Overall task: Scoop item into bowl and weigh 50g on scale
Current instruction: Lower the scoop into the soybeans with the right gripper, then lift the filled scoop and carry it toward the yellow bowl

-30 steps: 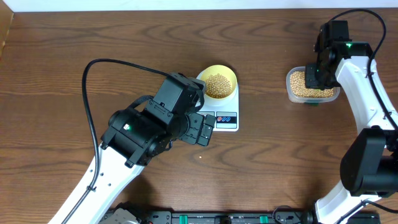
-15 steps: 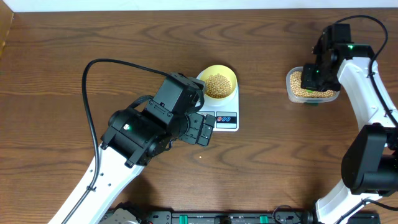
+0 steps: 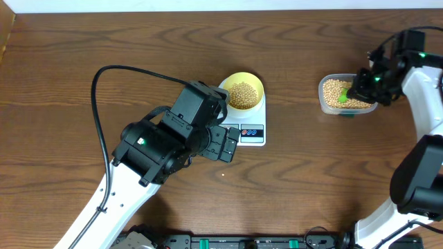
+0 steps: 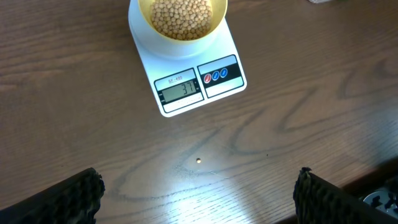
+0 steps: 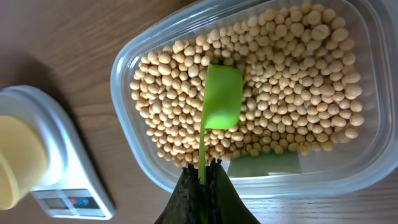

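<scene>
The pale yellow bowl point(image 3: 244, 90) holds tan beans and stands on the white scale point(image 3: 250, 131); in the left wrist view the bowl point(image 4: 181, 18) sits on the scale point(image 4: 193, 78), whose display reads 37. More beans point(image 5: 280, 93) fill a clear plastic tub point(image 3: 346, 95) at the right. My right gripper point(image 5: 204, 177) is shut on a green scoop point(image 5: 221, 99), whose blade rests edge-on in the tub's beans. In the overhead view the right gripper point(image 3: 367, 86) hangs over the tub's right side. My left gripper point(image 4: 198, 199) is open and empty, in front of the scale above bare table.
One stray bean point(image 4: 198, 160) lies on the table in front of the scale. A black cable point(image 3: 104, 104) loops over the left arm. The table's front edge shows at the lower right of the left wrist view.
My right arm has swung to the right and tilted, and the green scoop now shows in the tub's beans. The left arm, bowl and scale have not moved.
</scene>
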Robot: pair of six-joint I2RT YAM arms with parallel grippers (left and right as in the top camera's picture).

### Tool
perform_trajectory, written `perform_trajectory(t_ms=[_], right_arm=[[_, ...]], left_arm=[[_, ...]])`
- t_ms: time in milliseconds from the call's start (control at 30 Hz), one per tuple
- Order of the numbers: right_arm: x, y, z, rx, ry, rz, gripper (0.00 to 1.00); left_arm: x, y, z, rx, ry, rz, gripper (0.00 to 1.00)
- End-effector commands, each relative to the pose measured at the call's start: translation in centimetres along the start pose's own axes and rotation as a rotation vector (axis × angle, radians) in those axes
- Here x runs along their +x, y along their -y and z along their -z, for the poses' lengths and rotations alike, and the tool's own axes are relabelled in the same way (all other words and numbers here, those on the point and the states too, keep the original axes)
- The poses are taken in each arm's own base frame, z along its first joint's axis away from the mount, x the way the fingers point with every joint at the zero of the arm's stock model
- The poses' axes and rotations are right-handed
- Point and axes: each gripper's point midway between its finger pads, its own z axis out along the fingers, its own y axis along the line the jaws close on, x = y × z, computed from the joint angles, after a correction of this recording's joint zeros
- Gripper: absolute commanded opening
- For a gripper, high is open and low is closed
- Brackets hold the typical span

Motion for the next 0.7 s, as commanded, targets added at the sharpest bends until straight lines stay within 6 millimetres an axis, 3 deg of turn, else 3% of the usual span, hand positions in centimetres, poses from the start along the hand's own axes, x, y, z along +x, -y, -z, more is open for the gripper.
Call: perform_trajectory(t_ms=[0, 467, 667], right_arm=[[0.3, -0.9, 0.0, -0.151, -0.030, -0.048, 0.01], [1.5, 0.4, 0.6, -0.406, -0.031, -0.079, 0.01], [0.6, 1.4, 2.2, -0.563, 0.050, -0.105, 0.01]], left_arm=[[-0.5, 0.0, 0.8, 0.003, 0.029, -0.004, 1.00], [-0.5, 0.0, 0.8, 0.003, 0.029, -0.004, 1.00], [-0.5, 0.0, 0.8, 0.003, 0.029, -0.004, 1.00]])
